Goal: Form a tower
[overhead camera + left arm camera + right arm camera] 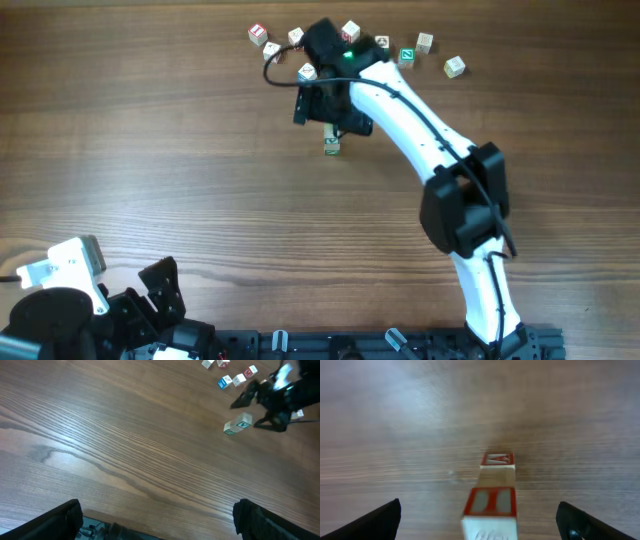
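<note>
The tower (332,146) is a short stack of pale alphabet cubes with green print, standing on the table (150,150) just in front of my right gripper (328,115). In the right wrist view the tower (490,502) shows red-framed side faces and a pale top. My right gripper (482,527) is open, its fingertips (377,522) far out on either side and touching nothing. From the left wrist view the tower (237,425) is far off at the upper right. My left gripper (160,527) stands open and empty near the table's front-left corner (152,288).
Several loose cubes lie along the back of the table, from a red-printed one (258,34) on the left to a pale one (455,67) on the right. The right arm (430,140) stretches diagonally from the front edge. One loose cube (307,71) sits beside the right wrist.
</note>
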